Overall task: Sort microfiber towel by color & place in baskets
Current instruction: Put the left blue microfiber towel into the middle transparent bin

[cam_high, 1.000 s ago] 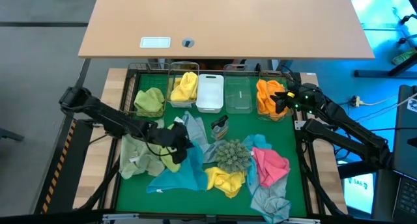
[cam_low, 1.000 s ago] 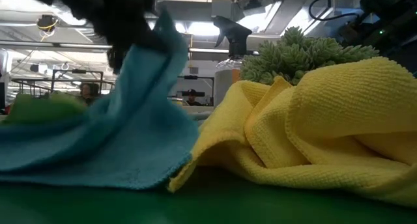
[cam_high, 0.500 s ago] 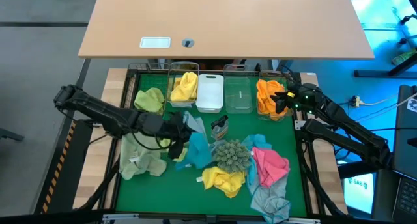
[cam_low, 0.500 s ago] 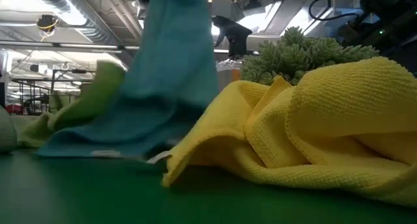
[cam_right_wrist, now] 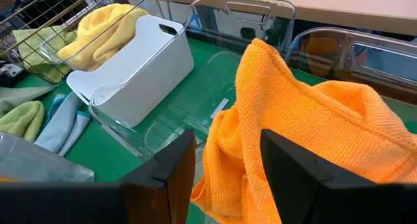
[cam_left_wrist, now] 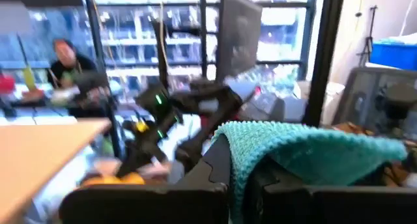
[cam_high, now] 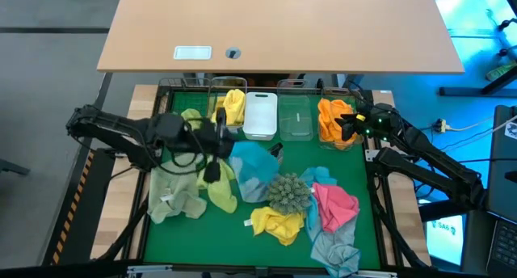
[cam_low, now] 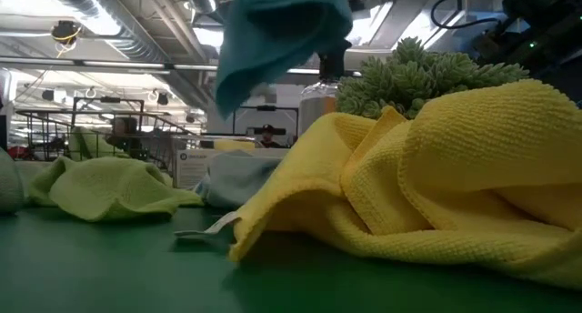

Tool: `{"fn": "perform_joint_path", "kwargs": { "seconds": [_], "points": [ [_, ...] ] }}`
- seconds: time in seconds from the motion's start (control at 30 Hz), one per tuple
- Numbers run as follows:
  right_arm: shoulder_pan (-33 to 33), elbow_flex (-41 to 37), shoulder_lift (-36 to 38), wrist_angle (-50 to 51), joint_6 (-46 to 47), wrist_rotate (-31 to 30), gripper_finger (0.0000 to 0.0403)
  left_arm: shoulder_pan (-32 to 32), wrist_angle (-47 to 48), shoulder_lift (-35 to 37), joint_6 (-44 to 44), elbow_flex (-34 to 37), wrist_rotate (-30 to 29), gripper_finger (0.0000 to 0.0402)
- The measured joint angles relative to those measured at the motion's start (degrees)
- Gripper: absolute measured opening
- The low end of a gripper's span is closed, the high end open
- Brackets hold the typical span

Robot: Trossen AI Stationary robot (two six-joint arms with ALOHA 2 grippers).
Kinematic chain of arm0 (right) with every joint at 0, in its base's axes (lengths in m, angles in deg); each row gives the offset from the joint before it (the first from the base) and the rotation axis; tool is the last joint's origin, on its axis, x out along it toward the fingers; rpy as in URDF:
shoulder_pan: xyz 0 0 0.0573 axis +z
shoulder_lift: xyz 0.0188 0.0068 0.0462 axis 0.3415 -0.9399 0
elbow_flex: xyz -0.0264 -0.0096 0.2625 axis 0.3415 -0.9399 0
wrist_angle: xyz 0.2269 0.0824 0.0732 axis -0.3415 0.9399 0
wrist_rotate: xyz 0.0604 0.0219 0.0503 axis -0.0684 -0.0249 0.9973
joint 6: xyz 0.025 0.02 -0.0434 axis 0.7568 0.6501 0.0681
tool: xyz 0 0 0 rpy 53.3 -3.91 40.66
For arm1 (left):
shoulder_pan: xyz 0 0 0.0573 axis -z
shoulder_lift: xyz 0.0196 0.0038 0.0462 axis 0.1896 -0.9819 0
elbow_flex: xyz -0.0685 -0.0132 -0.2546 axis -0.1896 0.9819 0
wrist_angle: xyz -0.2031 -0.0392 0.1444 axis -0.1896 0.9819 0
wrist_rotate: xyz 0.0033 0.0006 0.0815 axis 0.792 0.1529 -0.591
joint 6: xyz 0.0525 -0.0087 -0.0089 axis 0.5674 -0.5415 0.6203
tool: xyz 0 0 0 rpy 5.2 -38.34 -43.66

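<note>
My left gripper is shut on a teal towel, high over the mat's middle; the towel also shows in the low view. Five baskets line the far edge: a dark wire one with a green towel, a clear one with a yellow towel, a white one, an empty clear one, and a clear one with an orange towel. My right gripper is open over the orange towel, a finger on either side. My left gripper holds the teal towel by a bunched fold that drapes over the fingers and hides the place of contact. The fingers lie about level and point toward the table's right. The towel hangs below them, bunched and slack, clear of the mat.
A spiky grey-green ball and a spray bottle stand mid-mat. Loose towels lie around: light green, yellow-green, yellow, pink, light blue, grey. A wooden desk lies beyond the baskets.
My left gripper has gone up and toward the table's far edge with the teal towel. The towel, which lay spread on the mat, has been drawn off it and now hangs bunched and clear. The light green and yellow-green towels beneath it show.
</note>
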Motion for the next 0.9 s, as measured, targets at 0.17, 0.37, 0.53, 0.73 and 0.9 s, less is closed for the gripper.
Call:
{"fn": "perform_joint_path", "kwargs": {
  "seconds": [0.17,0.37,0.53,0.73,0.9],
  "points": [
    [0.00,0.00,-0.02,-0.02,0.00,0.00,0.0172,-4.33,-0.11,0.00,3.90,-4.73,2.86,0.0000],
    [-0.02,0.00,-0.02,-0.02,-0.04,-1.72,0.0172,-10.94,-2.80,0.00,6.11,-7.04,6.09,0.0000],
    [-0.02,0.00,0.00,-0.02,-0.04,-1.97,0.0172,-16.83,-7.45,-1.72,6.18,-7.04,10.67,0.0000],
    [0.00,0.00,-0.02,-0.02,-0.04,-1.97,0.0172,-22.95,-15.21,-5.92,4.36,-7.04,15.74,0.0000],
    [-0.02,0.00,-0.01,-0.02,-0.02,-1.97,0.0172,-27.24,-22.33,-9.93,4.20,-7.04,17.68,0.0000]
  ]
}}
